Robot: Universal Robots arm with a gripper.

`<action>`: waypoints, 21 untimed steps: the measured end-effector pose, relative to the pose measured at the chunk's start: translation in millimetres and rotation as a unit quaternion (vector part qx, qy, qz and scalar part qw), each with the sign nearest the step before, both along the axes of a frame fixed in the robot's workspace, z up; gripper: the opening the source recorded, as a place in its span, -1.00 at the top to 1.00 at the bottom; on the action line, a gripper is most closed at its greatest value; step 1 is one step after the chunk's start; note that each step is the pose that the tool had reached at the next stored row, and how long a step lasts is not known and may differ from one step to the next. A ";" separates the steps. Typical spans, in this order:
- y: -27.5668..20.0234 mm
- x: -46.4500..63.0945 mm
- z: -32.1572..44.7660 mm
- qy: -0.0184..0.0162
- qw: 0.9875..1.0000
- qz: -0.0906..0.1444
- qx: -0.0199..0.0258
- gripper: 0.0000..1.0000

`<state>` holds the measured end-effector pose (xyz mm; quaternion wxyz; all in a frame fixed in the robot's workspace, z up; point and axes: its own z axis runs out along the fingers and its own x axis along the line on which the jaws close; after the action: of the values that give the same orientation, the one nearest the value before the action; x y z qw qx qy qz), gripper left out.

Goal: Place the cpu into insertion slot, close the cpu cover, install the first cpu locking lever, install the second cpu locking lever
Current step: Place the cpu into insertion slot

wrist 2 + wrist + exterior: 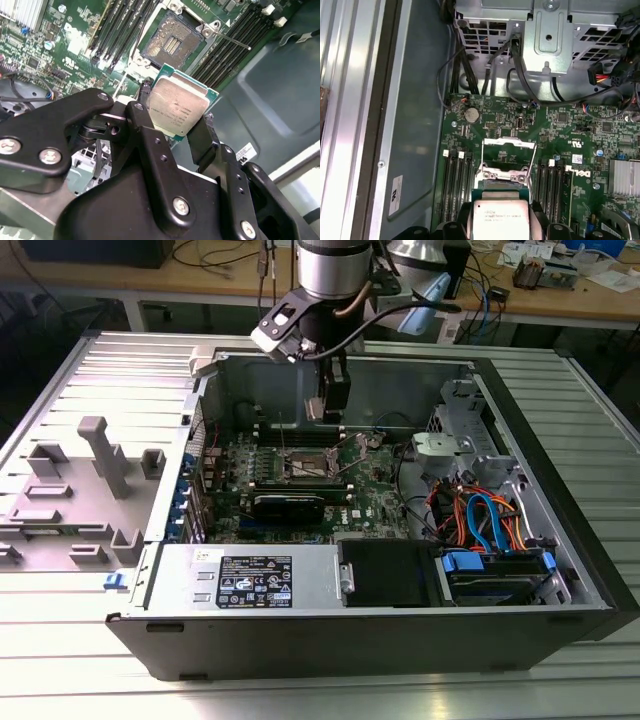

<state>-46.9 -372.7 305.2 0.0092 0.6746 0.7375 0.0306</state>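
We see the gripper (176, 116) clamped on the cpu (177, 102), one black finger (142, 112) on each of two opposite edges, silver top facing the camera. In both wrist views the chip hangs clear of the green motherboard (385, 490), close to the insertion slot (171, 41) but apart from it. The slot lies bare, its dark centre showing. In the first wrist view the cpu cover (509, 141) is swung open on the far side of the chip. Black memory slots (235, 47) run along both sides of the slot. The board sits in an open computer case (350, 640) lying on a ribbed metal table (300, 695). Grey fixtures (100, 455) stand on the exterior view's left, orange and blue cables (480, 520) on its right, and a wooden bench (600, 302) lies far behind.
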 end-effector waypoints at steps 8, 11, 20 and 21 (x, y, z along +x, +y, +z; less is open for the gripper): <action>0.0 -5.4 -18.0 0.000 1.000 -0.008 0.000 -0.08; 0.0 -5.6 -26.4 0.000 1.000 -0.013 0.000 -0.08; 0.0 -5.7 -39.6 0.001 1.000 -0.018 -0.017 -0.08; 0.0 -6.0 -41.9 0.001 1.000 -0.019 -0.017 -0.08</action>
<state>-52.9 -372.7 263.2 0.0208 0.6881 0.7251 0.0171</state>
